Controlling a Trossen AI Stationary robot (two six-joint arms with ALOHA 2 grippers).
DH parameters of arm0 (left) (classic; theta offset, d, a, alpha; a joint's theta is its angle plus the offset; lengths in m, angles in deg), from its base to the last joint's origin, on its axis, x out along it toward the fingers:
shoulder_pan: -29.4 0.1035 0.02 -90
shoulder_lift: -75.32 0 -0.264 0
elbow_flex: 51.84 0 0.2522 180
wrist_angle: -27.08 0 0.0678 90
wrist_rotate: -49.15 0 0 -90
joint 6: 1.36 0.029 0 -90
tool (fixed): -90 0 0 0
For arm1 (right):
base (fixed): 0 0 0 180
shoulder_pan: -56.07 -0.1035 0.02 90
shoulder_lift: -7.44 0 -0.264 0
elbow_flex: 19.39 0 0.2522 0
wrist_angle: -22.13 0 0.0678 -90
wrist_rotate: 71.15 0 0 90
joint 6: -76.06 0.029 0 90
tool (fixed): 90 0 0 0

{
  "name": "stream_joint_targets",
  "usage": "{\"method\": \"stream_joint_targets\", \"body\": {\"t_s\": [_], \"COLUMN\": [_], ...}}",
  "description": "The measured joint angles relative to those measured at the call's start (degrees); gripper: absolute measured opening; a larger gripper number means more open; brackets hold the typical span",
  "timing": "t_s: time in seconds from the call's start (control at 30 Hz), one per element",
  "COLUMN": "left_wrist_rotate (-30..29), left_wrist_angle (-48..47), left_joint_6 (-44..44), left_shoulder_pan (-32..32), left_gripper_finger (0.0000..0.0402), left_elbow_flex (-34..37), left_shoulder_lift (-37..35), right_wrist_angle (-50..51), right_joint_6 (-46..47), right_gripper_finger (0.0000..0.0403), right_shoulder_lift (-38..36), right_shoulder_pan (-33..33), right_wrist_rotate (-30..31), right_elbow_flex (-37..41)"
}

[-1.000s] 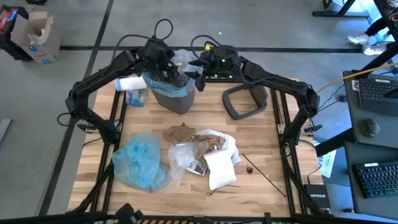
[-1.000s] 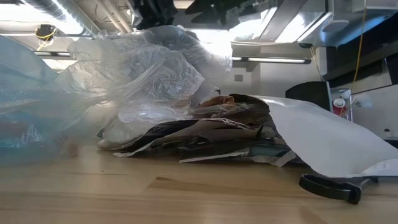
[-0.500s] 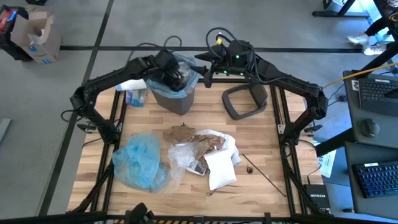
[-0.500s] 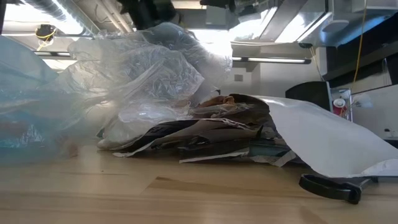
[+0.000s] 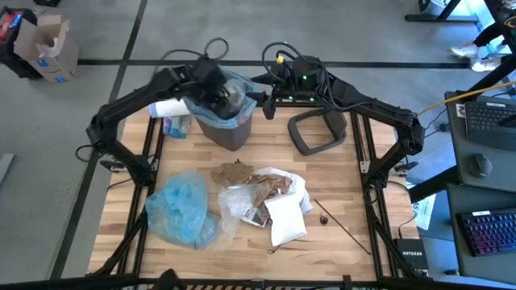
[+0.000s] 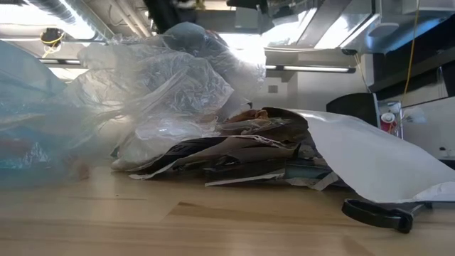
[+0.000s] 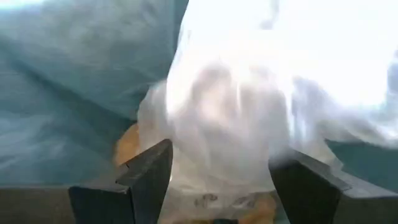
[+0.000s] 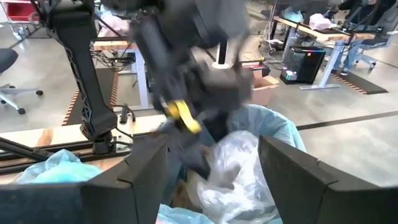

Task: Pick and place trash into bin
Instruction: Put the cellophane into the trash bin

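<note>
Bin [image 5: 226,122]: dark grey, lined with a light blue liner bag [image 8: 281,129], standing at the far side of the counter [image 5: 339,189].
Left pincer [image 5: 228,97]: over the bin's mouth, fingers [image 7: 144,180] spread apart, clear wrap [image 7: 227,121] bunched just in front of them inside the liner; nothing clamped.
Right pincer [image 5: 260,98]: just beside the bin's rim, on the side toward the lid; fingers [image 8: 292,174] standing apart, empty.
Lid [image 5: 316,129]: grey, lying flat on the counter just beside the bin.
Trash [image 5: 258,197]: brown paper, white mailers and clear wrap heaped in front of the bin, well apart from it.
Blue bag [image 5: 179,209]: crumpled, beside the heap, nearer the counter's front edge than the bin.
Thin dark stick [image 5: 343,225]: on the heap's other side, away from the bin.
</note>
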Motion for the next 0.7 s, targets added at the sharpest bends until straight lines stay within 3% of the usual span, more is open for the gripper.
{"method": "stream_joint_targets", "body": {"t_s": [0.2, 0.37, 0.47, 0.57, 0.7], "left_wrist_rotate": [0.18, 0.17, 0.20, 0.17, 0.14], "left_wrist_angle": [-5.60, -0.76, 6.96, 14.87, 15.91], "left_joint_6": [1.78, 1.59, 1.04, 1.39, 1.88], "left_shoulder_pan": [0.14, 0.06, 0.01, -0.71, -0.73], "left_gripper_finger": [0.0253, 0.0253, 0.0253, 0.0253, 0.0253], "left_elbow_flex": [-3.42, -3.43, -3.45, -2.68, -0.22], "left_shoulder_lift": [-4.79, -7.55, -8.39, -7.58, -3.98], "right_wrist_angle": [0.34, 0.31, 0.29, 0.29, 0.42], "right_joint_6": [0.00, -0.04, -0.19, -0.20, -0.13], "right_gripper_finger": [0.0241, 0.0241, 0.0241, 0.0241, 0.0241], "right_shoulder_lift": [0.04, 0.04, 0.04, 0.04, 0.04], "right_shoulder_pan": [-0.04, -0.66, -0.77, -0.77, -0.77], "right_wrist_rotate": [0.00, 0.01, 0.02, 0.02, 0.02], "right_elbow_flex": [0.02, 0.02, 0.02, 0.02, 0.02]}}
